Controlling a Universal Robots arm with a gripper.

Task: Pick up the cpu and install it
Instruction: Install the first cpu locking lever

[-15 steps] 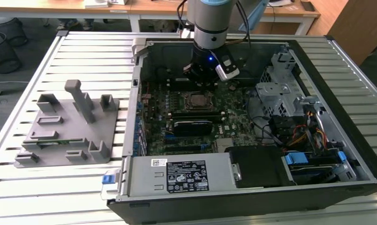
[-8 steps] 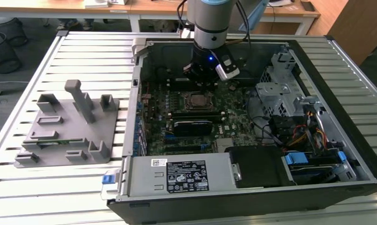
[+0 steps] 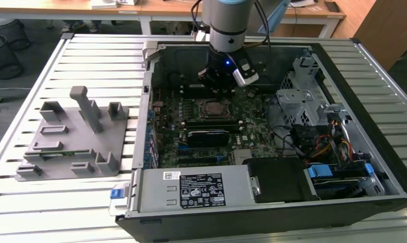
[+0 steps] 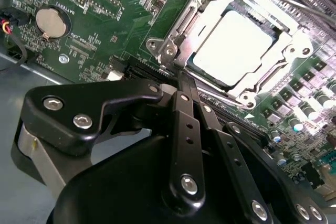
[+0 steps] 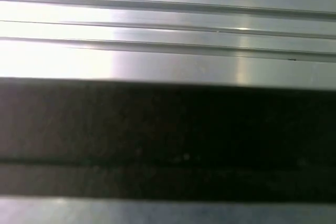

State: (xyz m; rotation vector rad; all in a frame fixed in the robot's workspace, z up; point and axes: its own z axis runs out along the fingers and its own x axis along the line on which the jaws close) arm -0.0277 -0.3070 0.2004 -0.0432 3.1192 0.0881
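Black tool (image 4: 181, 85) linkage looms nearest, fingers apparently pinched together and empty, just beside the socket (image 4: 294, 43) where the cpu (image 4: 233, 45) already sits; seating looks done, so securing the frame remains.

The arm (image 3: 227, 23) is a thick round column in pale silver-grey, with a darker band near its lower end. Black cables run alongside it. A small blue light glows on the black wrist block, and a white-and-black camera module (image 3: 245, 75) is clipped to one side. In the second wrist view, the tool (image 4: 181, 85) is glossy black, built of flat linkage bars pinned with bright silver screws over a rounded black housing.
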